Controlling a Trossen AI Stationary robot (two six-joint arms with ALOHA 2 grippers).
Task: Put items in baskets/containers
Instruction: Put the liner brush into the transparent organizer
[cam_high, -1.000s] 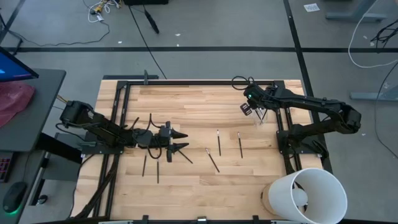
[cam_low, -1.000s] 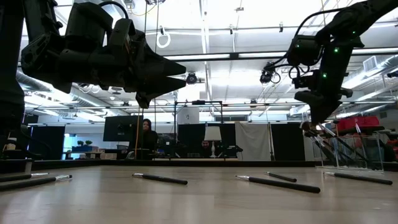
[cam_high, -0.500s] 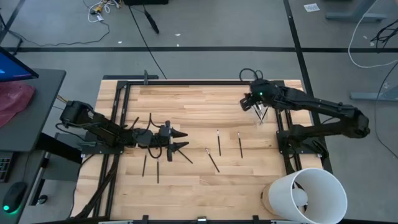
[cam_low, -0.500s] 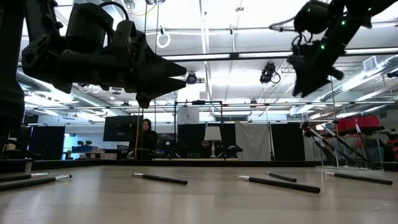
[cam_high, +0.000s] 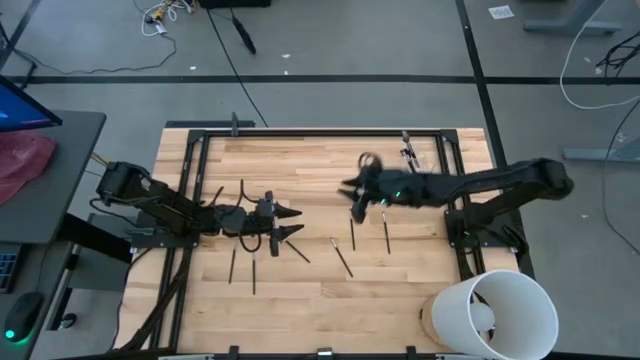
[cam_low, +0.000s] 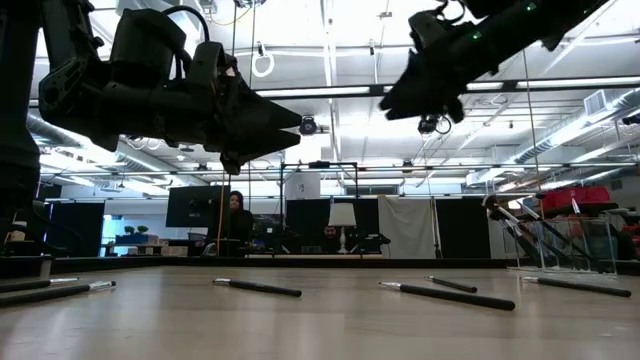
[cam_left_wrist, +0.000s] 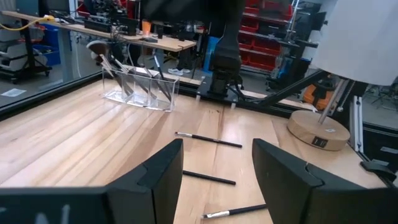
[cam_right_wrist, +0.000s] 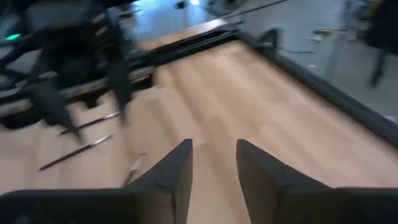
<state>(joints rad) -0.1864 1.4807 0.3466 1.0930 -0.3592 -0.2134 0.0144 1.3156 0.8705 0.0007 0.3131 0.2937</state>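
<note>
Several slender dark makeup brushes lie flat on the wooden table (cam_high: 300, 160): two side by side (cam_high: 352, 228) (cam_high: 386, 232), one slanting (cam_high: 342, 257), more near the left arm (cam_high: 243, 268). The clear cup (cam_high: 409, 153) stands by the far right corner with brushes leaning in it; the left wrist view shows it (cam_left_wrist: 140, 90) too. My right gripper (cam_high: 347, 190) hangs open and empty above the table's middle, just beyond the two side-by-side brushes. My left gripper (cam_high: 297, 224) waits open above the left-middle, fingers pointing right.
A lamp with a large white shade (cam_high: 495, 315) stands at the near right corner. A black frame (cam_high: 200, 130) borders the table on its left, far and right sides. Bare wood lies between the two grippers and along the near edge.
My right gripper has risen from beside the clear cup and swung toward the table's left and a little nearer, ending above the middle of the table with the arm stretched out. The brushes on the table have stayed where they were.
</note>
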